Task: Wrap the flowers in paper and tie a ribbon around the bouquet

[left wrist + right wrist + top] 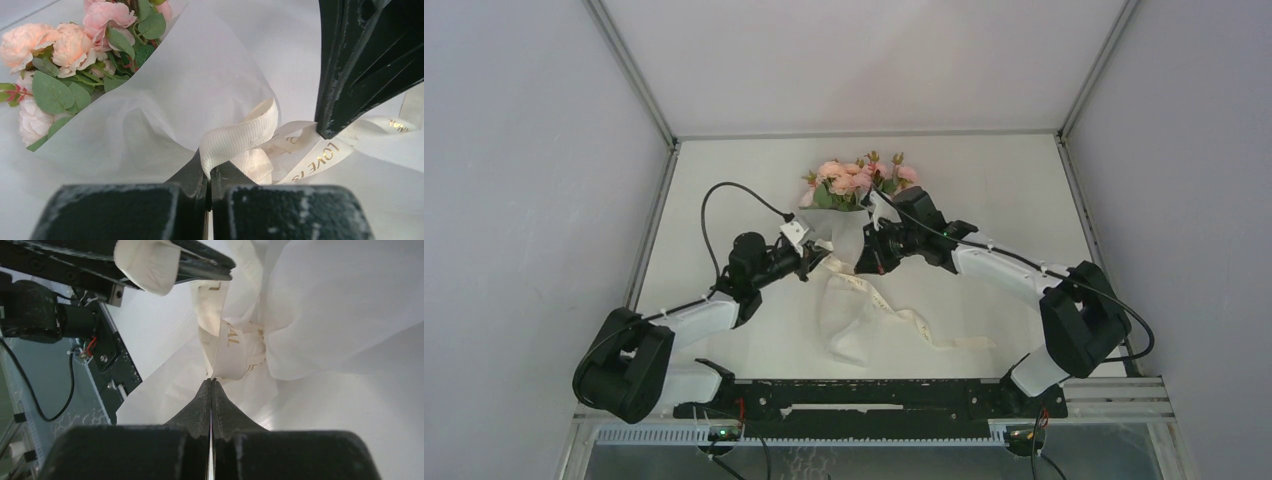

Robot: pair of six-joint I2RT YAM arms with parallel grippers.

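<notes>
The bouquet lies in the middle of the table, pink flowers [856, 178] [65, 47] pointing away and white paper [844, 228] [200, 85] [340, 305] coned around them. The cream ribbon [944, 340] [240, 137] [227, 352] with gold lettering circles the pinched waist. My left gripper [816, 258] [210, 172] is shut on a ribbon loop on the waist's left. On the other side of the waist my right gripper [871, 258] [211, 382] is shut, its tips pinching the lower edge of another ribbon fold. The two grippers nearly face each other across the knot.
Paper fans out toward me below the waist [852, 325], and a ribbon tail trails to the right. A black rail [874, 395] runs along the near edge. Grey enclosure walls stand on both sides and at the back. A black cable [724, 195] loops above the left arm.
</notes>
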